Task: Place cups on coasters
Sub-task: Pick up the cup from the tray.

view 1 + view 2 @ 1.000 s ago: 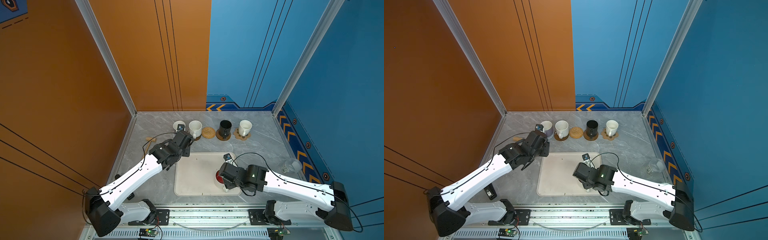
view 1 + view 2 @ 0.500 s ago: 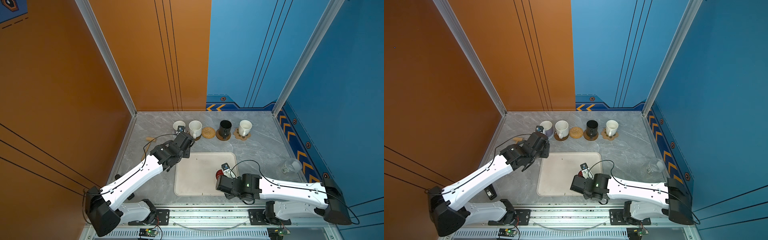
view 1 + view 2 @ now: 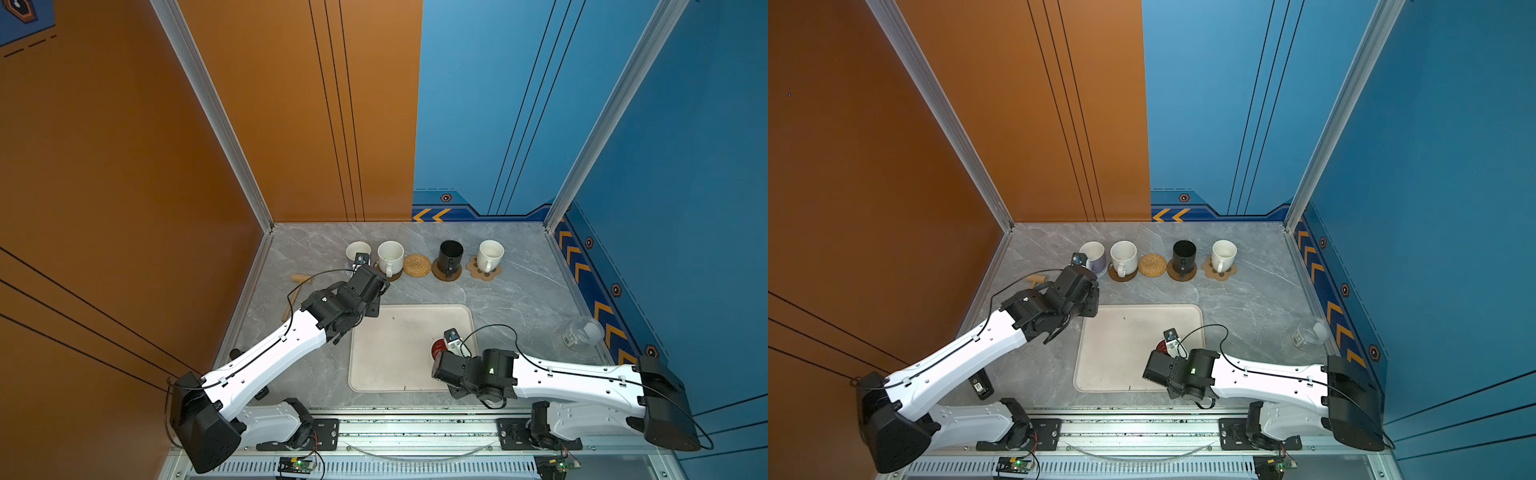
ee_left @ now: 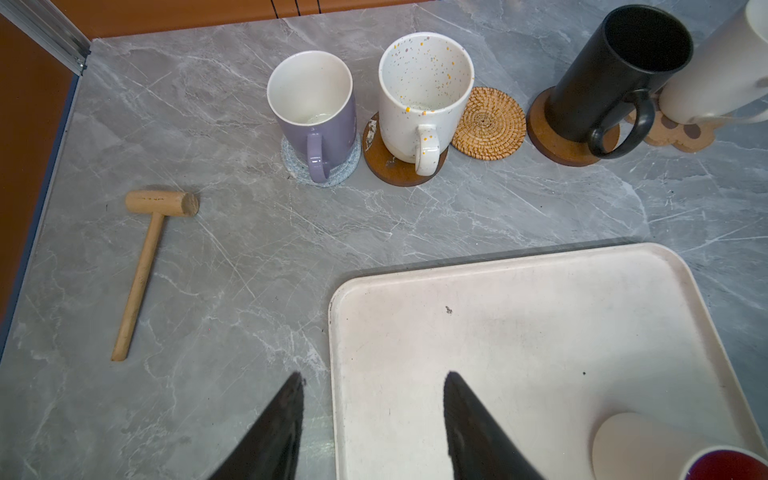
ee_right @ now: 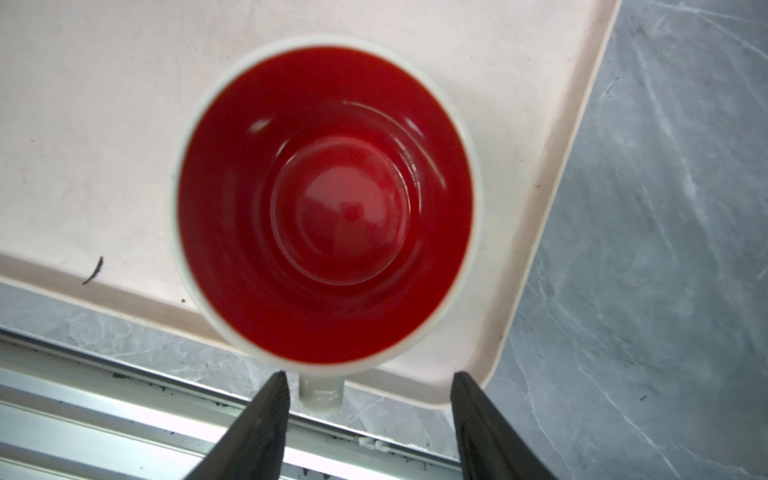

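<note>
Along the back stand a lavender cup [image 4: 316, 108] on a grey woven coaster [image 4: 345, 168], a speckled cup [image 4: 424, 91] on a glossy brown coaster [image 4: 390, 166], a bare rattan coaster [image 4: 488, 122], a black cup [image 4: 615, 75] on a brown coaster [image 4: 557, 145], and a cream cup [image 3: 489, 254] on a paw-shaped coaster [image 3: 484, 272]. A white cup with a red inside [image 5: 324, 199] stands upright on the cream tray [image 5: 83, 104]. My right gripper [image 5: 366, 376] is open, its fingers either side of that cup's handle [image 5: 321, 390]. My left gripper [image 4: 372, 376] hangs open and empty over the tray's left edge.
A wooden mallet [image 4: 145, 257] lies by the left wall. A clear jar [image 3: 584, 332] lies on its side near the right wall. The metal rail [image 5: 124, 415] runs just beyond the tray's front edge. A small black device [image 3: 980, 384] lies front left.
My right wrist has drawn back toward the front rail behind the red-inside cup, and its jaws have narrowed a little. The cup has stayed put and the left arm has barely moved.
</note>
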Action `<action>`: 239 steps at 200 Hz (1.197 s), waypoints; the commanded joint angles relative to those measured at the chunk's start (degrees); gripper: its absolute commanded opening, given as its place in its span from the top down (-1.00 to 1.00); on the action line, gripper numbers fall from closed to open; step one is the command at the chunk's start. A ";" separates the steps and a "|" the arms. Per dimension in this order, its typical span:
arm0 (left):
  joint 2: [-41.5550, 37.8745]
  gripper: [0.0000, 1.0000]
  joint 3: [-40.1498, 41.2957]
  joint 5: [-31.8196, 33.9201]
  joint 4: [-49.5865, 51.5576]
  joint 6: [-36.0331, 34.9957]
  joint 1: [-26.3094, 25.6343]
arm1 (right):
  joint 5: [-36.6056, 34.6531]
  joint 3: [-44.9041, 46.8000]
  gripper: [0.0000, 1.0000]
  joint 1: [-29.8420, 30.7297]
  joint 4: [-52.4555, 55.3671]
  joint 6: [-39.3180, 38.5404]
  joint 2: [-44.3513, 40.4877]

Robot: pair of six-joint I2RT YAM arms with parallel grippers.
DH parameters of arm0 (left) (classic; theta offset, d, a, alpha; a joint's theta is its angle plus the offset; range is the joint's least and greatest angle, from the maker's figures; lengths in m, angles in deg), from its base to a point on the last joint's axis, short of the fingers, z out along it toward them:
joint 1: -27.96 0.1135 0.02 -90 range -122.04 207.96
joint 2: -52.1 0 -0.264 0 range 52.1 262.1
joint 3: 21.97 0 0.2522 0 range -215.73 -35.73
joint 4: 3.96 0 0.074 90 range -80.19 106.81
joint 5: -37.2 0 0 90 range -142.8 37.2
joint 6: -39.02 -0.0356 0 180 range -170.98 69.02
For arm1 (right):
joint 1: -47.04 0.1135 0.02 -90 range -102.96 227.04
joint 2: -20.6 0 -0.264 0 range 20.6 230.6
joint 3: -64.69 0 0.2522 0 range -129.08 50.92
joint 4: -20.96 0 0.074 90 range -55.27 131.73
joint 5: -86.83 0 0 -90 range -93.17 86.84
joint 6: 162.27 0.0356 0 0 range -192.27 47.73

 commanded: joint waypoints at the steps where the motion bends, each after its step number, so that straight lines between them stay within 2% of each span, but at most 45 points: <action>1: -0.47 -0.11 0.38 1.37 0.45 0.30 -0.52 | 1.28 0.74 -0.21 -0.70 -2.24 -1.13 1.56; 63: -0.83 -0.12 0.13 1.14 0.47 -0.31 -0.23 | 3.35 1.07 -0.10 -2.89 -5.18 -3.28 4.43; 125: -0.10 -0.12 -0.49 0.64 0.42 -0.47 -0.08 | 4.65 2.03 0.21 -4.26 -7.22 -3.90 5.07; 175: 0.01 -0.12 -0.60 0.60 0.47 -0.61 0.11 | 5.31 1.95 0.28 -4.71 -8.18 -4.47 6.52; 239: -0.21 -0.12 0.04 0.28 0.57 -0.50 0.31 | 5.82 1.59 0.67 -5.06 -8.26 -4.67 7.41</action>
